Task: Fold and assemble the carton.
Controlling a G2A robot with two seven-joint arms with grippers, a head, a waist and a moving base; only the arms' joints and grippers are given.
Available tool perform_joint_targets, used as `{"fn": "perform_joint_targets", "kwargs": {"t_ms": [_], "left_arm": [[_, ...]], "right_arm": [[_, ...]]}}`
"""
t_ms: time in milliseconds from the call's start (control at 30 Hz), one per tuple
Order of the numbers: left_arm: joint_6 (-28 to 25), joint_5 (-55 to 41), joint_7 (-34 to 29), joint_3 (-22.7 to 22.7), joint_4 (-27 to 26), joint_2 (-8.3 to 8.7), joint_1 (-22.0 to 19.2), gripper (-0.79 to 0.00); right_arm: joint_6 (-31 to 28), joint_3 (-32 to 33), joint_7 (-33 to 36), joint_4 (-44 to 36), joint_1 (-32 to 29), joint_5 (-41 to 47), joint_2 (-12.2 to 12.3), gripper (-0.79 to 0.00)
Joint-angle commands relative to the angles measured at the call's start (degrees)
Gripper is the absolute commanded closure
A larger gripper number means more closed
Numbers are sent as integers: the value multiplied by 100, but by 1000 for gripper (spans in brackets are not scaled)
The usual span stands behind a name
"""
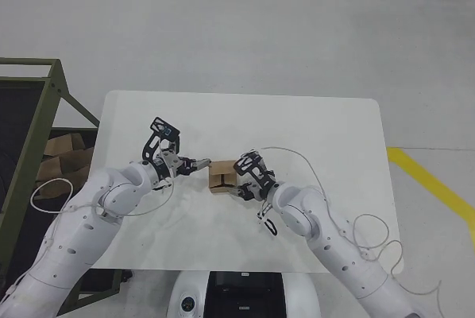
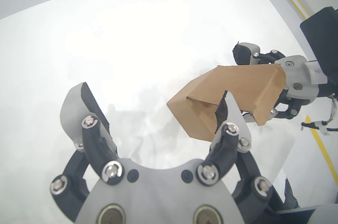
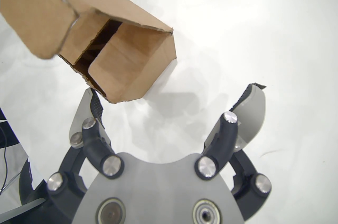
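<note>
A small brown carton [image 1: 220,176] lies on the white table [image 1: 317,127] near its middle, between my two grippers. My left gripper [image 1: 193,165] is at one end of it and stands open [image 2: 155,106]; one of its fingertips [image 2: 224,108] lies against the carton's [image 2: 232,93] folded end. At the other end my right gripper [image 1: 241,180] is open too [image 3: 171,101]. The carton's [image 3: 126,56] end there is open, with one flap bent partly inward and a dark hollow behind it. One right fingertip [image 3: 92,103] sits just beside that open end.
A green-framed cart [image 1: 31,127] with flat cardboard pieces [image 1: 63,155] stands off the table's left side. A thin white cable [image 1: 301,159] loops from the right arm over the table. A yellow line [image 1: 444,195] marks the floor to the right.
</note>
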Motion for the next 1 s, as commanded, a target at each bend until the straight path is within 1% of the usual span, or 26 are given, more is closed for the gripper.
{"fn": "perform_joint_targets", "kwargs": {"t_ms": [0,200,333,467,533,633,733,867,967], "left_arm": [[-14,13,-13,19,15,-11,-10,-785],[-42,101,-81,83,55,-42,-34,-785],[-34,164,-110,127,78,-63,-37,-785],[-23,209,-128,175,88,-87,-42,-785],[-25,222,-138,193,94,-98,-48,-785],[-38,225,-145,212,111,-114,-62,-785],[-42,226,-152,224,133,-130,-73,-785],[-68,229,-152,245,167,-149,-74,-785],[-71,222,-141,246,178,-162,-64,-785]], "right_arm": [[43,35,-42,-4,-25,3,0,-785],[101,114,-155,-13,-89,62,-6,-785],[-217,210,-185,-177,-158,111,27,-785],[-648,481,-154,-511,-360,180,119,-785],[-762,621,-150,-720,-480,154,164,-785],[-671,748,-203,-1022,-668,-31,208,-785],[-499,704,-126,-1191,-742,-389,220,-785],[-287,424,60,-1131,-619,-757,172,-785],[-156,249,45,-1031,-500,-822,119,-785]]}}
